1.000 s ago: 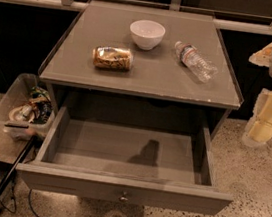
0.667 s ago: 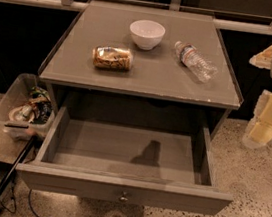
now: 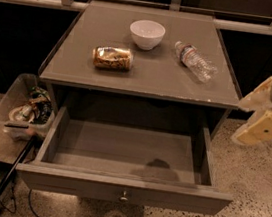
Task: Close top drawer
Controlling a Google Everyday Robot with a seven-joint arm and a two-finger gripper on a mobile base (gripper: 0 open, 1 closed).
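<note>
Still fully open: top drawer, unmoved; hand moving beyond bench right edge, grip state untellable; closing unstarted.

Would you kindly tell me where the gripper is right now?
In the camera view, the gripper hangs at the picture's right edge, beside the right side of the cabinet and apart from the open top drawer.

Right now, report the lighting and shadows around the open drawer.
Camera view: dim, warm light; a dark shadow patch lies on the top drawer floor near its front; background behind the cabinet is black; the claw at the right edge is brightly lit.
</note>
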